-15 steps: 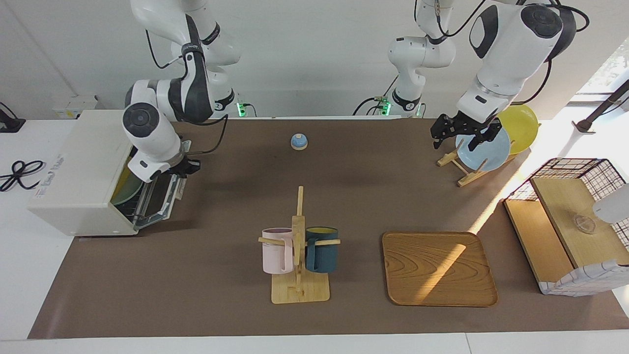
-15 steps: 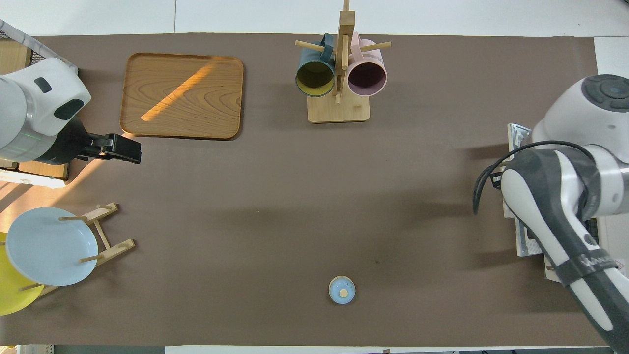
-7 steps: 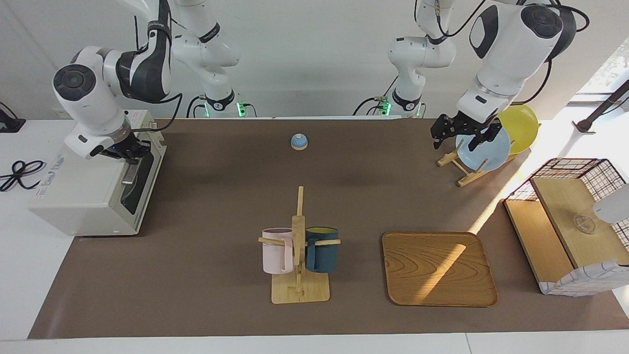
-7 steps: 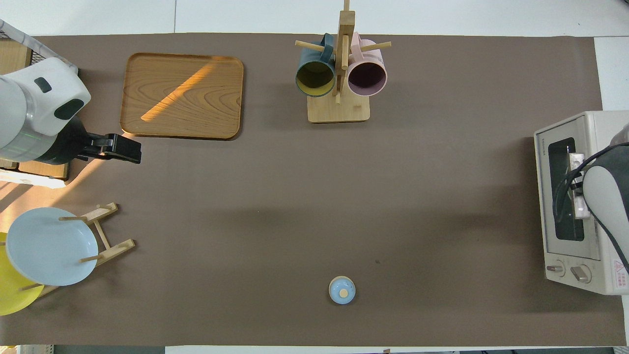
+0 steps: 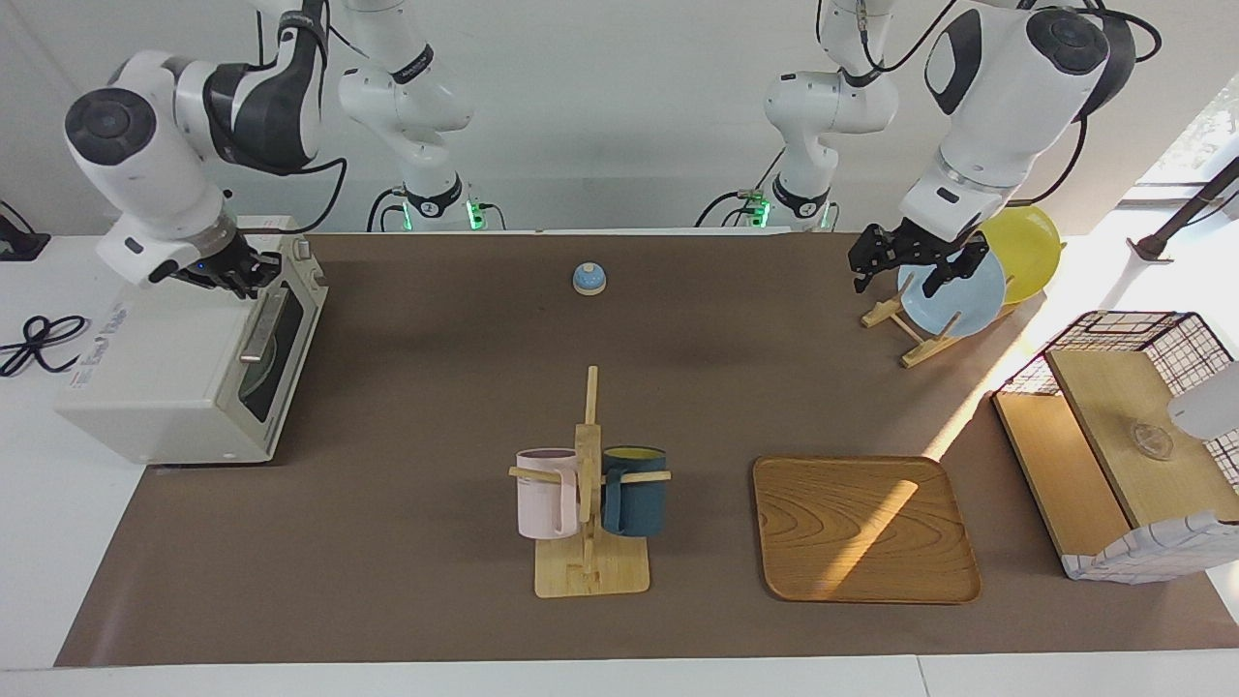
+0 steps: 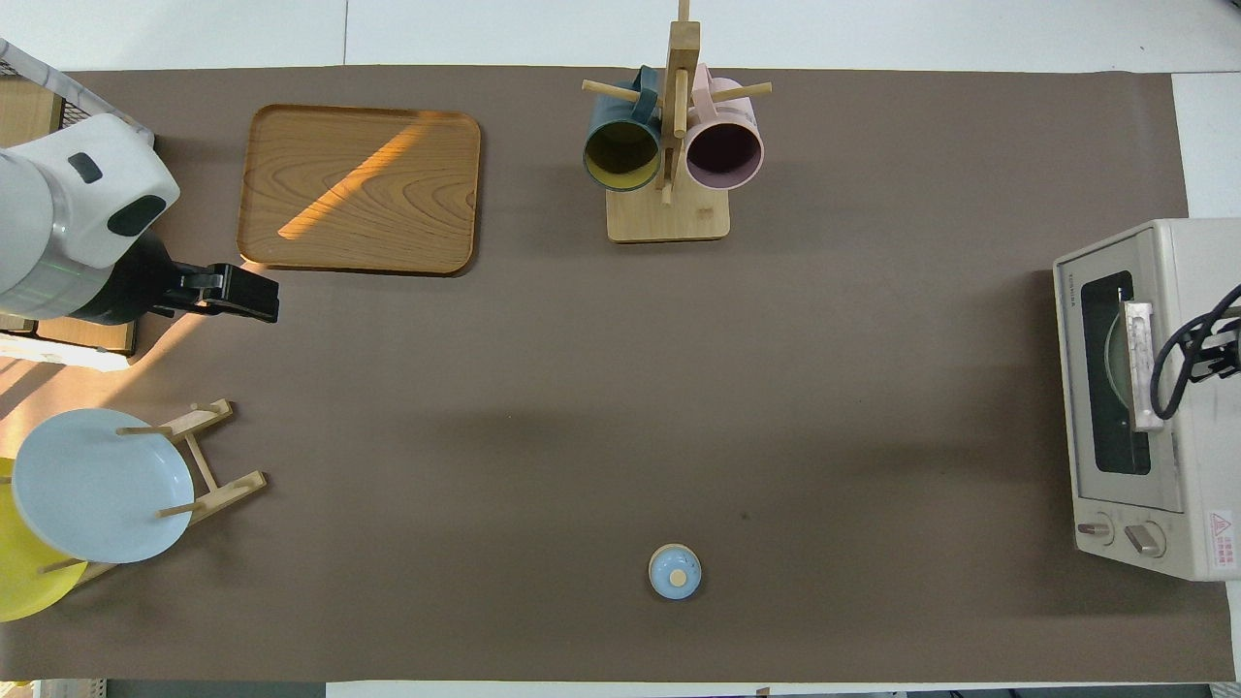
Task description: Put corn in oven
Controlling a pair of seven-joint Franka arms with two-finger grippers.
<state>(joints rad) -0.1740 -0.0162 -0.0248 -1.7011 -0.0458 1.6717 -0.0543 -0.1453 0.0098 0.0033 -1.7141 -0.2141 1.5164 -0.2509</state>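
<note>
- Oven (image 5: pixel 184 358) door shut at the right arm's end of the bench (image 5: pixel 436 600), its metal bar handle lying flat against the dark glass.
- Right hand (image 5: pixel 235 276) hangs over the oven's top front edge, just above the handle and touching nothing; whether its fingers are parted cannot be made out.
- Left hand (image 5: pixel 905 261) waits in the air between the blue plate (image 5: pixel 953 295) on its wooden rack and the wooden tray, at the left arm's end of the bench; fingers spread, nothing between them.
- Corn is nowhere in sight on the bench. Through the oven glass only a pale round shape shows, most likely a dish; whether the cob rests on it cannot be told.
- Judged from the shut door and the bare bench, the loading looks done or nearly so.
- A cob of this kind should be light and stiff, its ribbed skin giving grip, though the round taper may let it roll. Best taken across the thick middle, fingers square to its length.
- Also on the bench: a mug stand (image 5: pixel 589 542) with a pink and a dark blue mug, a wooden tray (image 5: pixel 861 528), a small blue bell (image 5: pixel 589 279), a yellow plate (image 5: pixel 1026 247) and a wire basket (image 5: pixel 1113 334).
</note>
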